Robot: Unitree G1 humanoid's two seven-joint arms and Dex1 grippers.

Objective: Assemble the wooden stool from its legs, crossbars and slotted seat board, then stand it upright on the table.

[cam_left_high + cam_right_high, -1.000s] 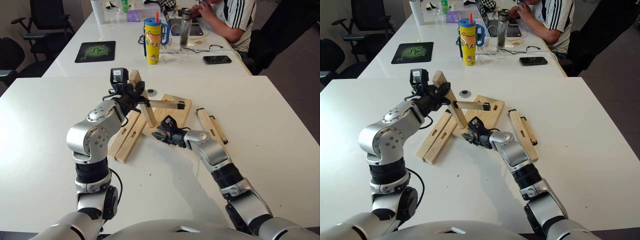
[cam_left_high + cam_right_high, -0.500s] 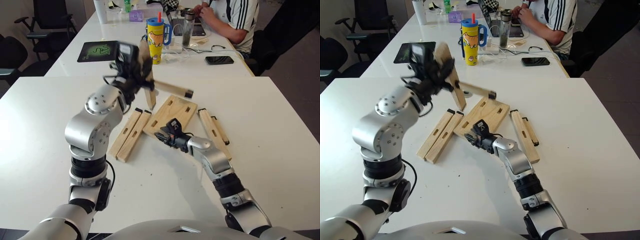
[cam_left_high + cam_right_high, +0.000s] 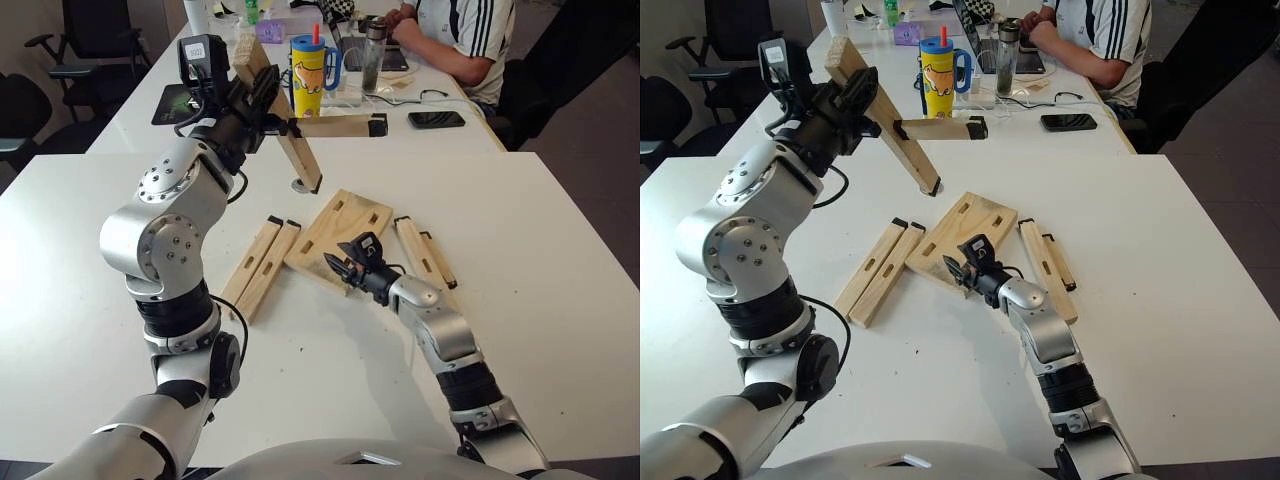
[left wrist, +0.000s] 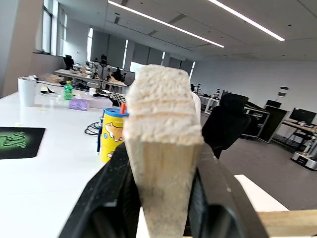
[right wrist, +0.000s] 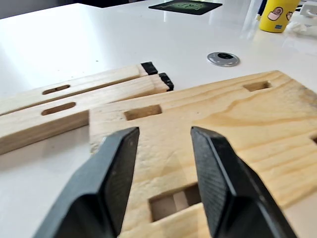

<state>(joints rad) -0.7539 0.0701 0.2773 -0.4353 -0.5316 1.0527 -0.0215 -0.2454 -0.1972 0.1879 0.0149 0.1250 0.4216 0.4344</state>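
Holding a leg point(image 3: 298, 155) high over the far edge of the counter point(image 3: 560, 260), my left claw point(image 3: 248, 98) is clamped on its upper end. A crossbar point(image 3: 340, 125) juts sideways from the leg. From the left wrist, the leg's end grain blocks only the middle of the view. The seat board point(image 3: 350, 220) lies flat mid-counter, my right claw point(image 3: 345, 267) spread open at its near corner. I can't tell whether the fingers touch the wood. Two legs point(image 3: 258, 268) lie side by side toward the left edge, two more sticks point(image 3: 422, 250) toward the right.
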